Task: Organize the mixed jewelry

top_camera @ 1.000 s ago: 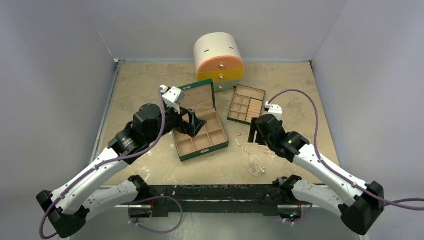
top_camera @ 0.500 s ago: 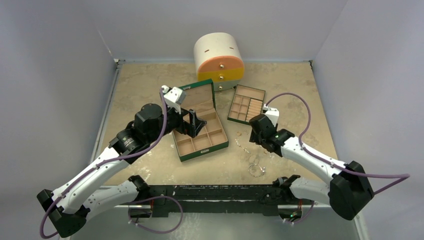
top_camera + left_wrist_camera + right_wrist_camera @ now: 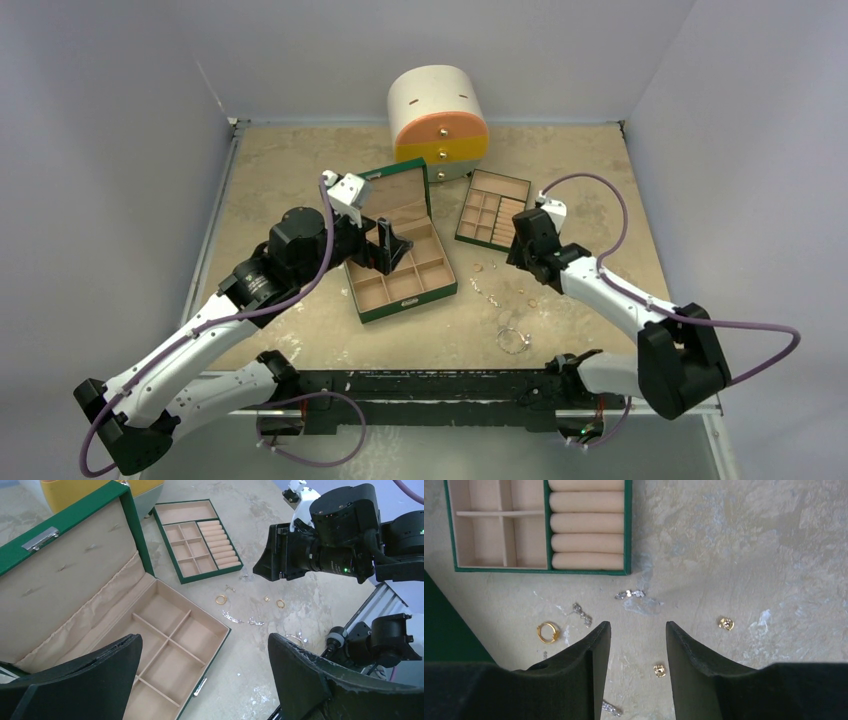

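Note:
The mixed jewelry lies loose on the table between the green box and the right arm: a gold ring, a gold stud, another gold piece, silvery chain bits and a wire hoop. My right gripper hangs just above them near the tan divided tray, jaws partly apart with nothing gripped; the stud lies on the table between the fingers. My left gripper is open wide over the green box's middle, holding nothing.
A round white, orange and yellow drawer cabinet stands at the back behind the box. The green box's lid stands open toward the back. Grey walls close in the table on three sides.
The right gripper has moved back and slightly right, toward the divided tray, and its jaws have narrowed. The left arm has not moved.

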`<state>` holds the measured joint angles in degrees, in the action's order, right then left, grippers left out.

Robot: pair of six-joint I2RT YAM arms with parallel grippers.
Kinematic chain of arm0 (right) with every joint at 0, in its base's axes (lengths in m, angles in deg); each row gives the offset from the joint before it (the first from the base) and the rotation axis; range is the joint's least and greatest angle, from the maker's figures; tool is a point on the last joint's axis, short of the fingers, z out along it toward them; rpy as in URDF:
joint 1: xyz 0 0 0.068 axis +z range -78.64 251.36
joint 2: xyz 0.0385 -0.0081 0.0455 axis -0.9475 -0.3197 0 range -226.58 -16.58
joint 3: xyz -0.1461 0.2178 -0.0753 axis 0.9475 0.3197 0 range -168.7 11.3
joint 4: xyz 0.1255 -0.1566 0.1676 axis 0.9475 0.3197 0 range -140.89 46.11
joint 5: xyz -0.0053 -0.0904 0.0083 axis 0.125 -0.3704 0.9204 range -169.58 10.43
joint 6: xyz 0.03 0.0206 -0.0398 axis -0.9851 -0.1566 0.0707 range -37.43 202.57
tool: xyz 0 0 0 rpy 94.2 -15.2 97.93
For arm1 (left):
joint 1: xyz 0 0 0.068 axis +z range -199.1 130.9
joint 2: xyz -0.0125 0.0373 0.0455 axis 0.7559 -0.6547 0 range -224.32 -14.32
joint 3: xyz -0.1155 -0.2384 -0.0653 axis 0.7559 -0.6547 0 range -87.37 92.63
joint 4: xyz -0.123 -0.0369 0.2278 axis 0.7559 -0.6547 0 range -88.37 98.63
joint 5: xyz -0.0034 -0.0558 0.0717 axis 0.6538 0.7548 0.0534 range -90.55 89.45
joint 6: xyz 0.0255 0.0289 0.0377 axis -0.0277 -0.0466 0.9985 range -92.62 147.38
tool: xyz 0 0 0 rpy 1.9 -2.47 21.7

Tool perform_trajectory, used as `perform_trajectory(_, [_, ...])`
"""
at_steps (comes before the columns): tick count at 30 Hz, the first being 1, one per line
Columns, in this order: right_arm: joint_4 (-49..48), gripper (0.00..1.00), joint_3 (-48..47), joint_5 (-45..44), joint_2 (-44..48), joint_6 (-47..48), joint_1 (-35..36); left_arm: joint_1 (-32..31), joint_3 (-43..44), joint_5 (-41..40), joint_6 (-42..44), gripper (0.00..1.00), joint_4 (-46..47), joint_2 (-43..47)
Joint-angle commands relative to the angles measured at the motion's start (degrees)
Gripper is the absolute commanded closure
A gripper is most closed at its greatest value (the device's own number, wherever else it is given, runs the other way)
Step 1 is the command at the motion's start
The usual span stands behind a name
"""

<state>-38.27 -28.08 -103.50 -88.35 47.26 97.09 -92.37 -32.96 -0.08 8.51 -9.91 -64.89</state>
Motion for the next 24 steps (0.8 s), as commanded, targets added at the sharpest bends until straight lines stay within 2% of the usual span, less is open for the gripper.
perform_trajectory(1, [-4.18, 0.53, -4.73, 1.38, -1.64, 1.89, -1.19, -0.22, 0.25, -1.98, 0.24, 0.03, 1.41, 0.52])
perform_trajectory(10, [-7.10, 0.54, -10.37, 4.94, -7.38, -0.07, -1.19, -0.21, 0.55, -3.48, 0.26, 0.03, 0.74, 0.82])
perform_trajectory(15, [-7.40, 0.54, -10.53, 7.28, -6.31, 0.79, -1.17, -0.20, 0.51, -4.32, 0.23, 0.03, 0.69, 1.48])
perform_trajectory(20, [-3.30, 0.55, -7.54, 11.61, -0.67, 1.48, 0.10, -0.20, 0.49, -4.44, 0.11, 0.03, 0.72, 1.53])
perform_trajectory(24, [5.39, 0.55, -6.73, 7.10, 3.47, -0.85, 5.20, -0.23, 0.52, -4.36, 0.06, 0.03, 0.72, 1.36])
